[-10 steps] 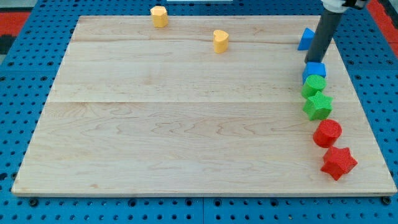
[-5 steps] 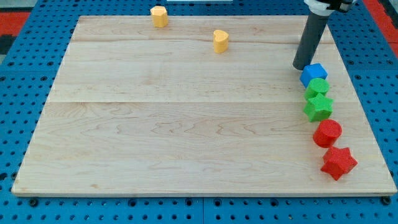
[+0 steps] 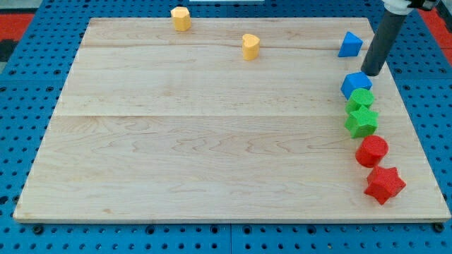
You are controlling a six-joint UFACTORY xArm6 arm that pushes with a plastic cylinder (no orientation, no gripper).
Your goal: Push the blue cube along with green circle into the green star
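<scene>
The blue cube (image 3: pixel 355 84) sits near the board's right edge, touching the green circle (image 3: pixel 360 98) just below it. The green circle in turn touches the green star (image 3: pixel 361 121) below it, so the three form a short column. My tip (image 3: pixel 371 73) is just above and to the right of the blue cube, at its upper right corner, touching it or nearly so. The dark rod rises from there to the view's top right.
A blue triangle (image 3: pixel 349 44) lies above the cube, left of the rod. A red circle (image 3: pixel 371 150) and a red star (image 3: pixel 384 184) continue the column downward. Two yellow blocks (image 3: pixel 181 17) (image 3: pixel 250 46) sit near the board's top edge.
My tip moved from above the cube to its upper left, then swung to its upper right. The blue cube shifted slightly. The blue triangle is uncovered again.
</scene>
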